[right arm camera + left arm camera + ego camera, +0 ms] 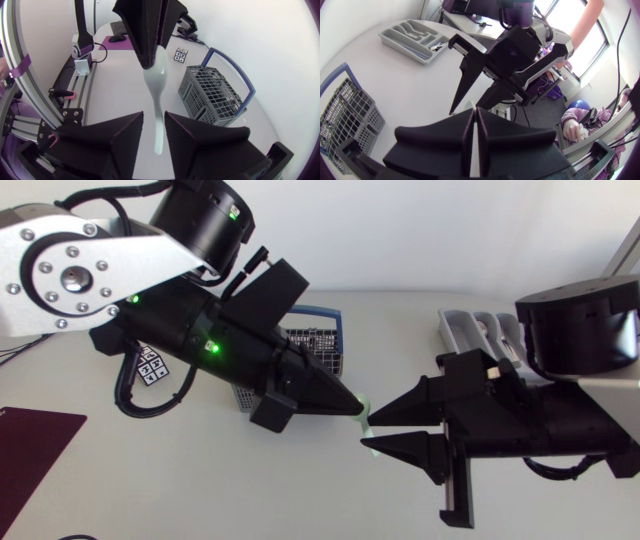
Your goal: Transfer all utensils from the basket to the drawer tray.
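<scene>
Fingers of the left claw (355, 408) were pressed together on the bowl end of a pale green spoon (159, 100), holding it in the air above the white tabletop (200, 480). In the right wrist view the spoon hung down from that claw, and its handle ran into the gap of the right claw (375, 430). The right claw's two wedge fingers stood apart on either side of the handle, with a slit of space showing on each side, so it was open around the spoon rather than gripping it.

In the head view the two claws met tip to tip near the middle of the tabletop, the right claw at about 4 o'clock from the left one. The grey wire basket (335, 320) with its blue rim stood at 11 o'clock from the spoon, partly hidden under the left arm. The grey drawer tray (465, 330) lay at 1 o'clock from the right claw, well apart from the basket. A small black-and-white marker cube (150, 367) sat at 9 o'clock from the basket, and a dark purple mat (30, 440) lay at 8 o'clock, at the tabletop's edge.
</scene>
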